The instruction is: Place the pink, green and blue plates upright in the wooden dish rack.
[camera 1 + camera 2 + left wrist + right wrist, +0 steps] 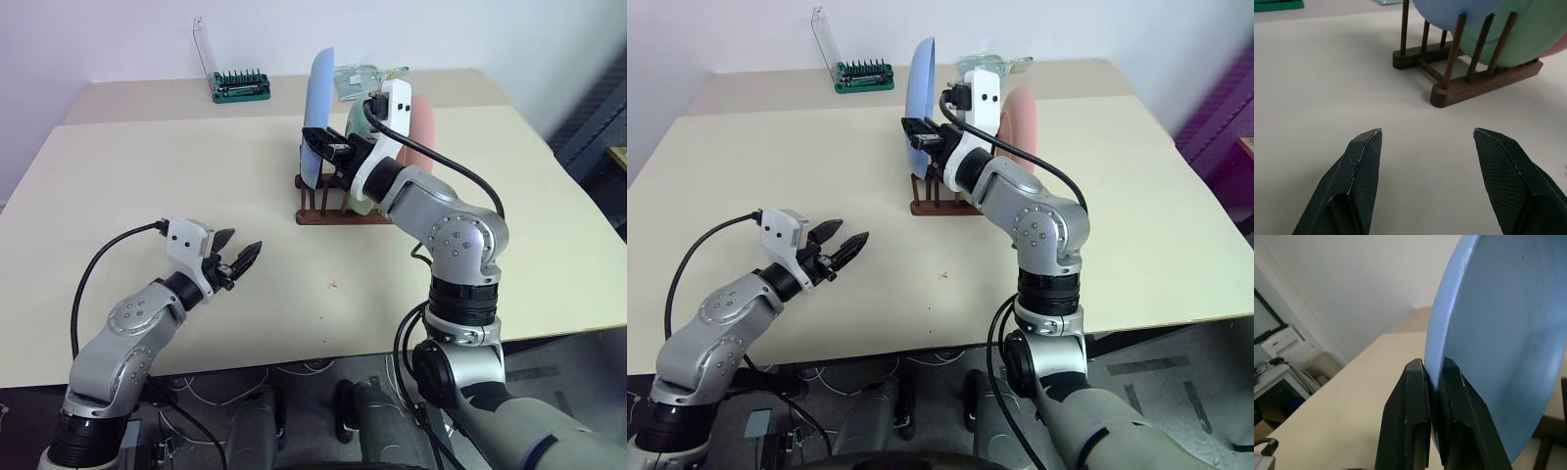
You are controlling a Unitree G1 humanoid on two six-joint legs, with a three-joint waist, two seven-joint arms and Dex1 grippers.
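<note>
While the right gripper (1433, 382) pinches the blue plate's (319, 108) rim to stand it among the wooden dish rack's (1484, 81) pegs beside the green plate (1528, 34) and pink plate (1023, 113), the left gripper's (238, 259) fingers hang spread, empty, above the table (147, 186).

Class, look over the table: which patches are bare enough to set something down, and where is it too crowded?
Free: the wide stretch of table between the bit case and the open left gripper, and the patch right of the wooden dish rack. Crowded: the rack itself, holding the blue plate, green plate and pink plate, with the right gripper pinching the blue plate's rim.
</note>
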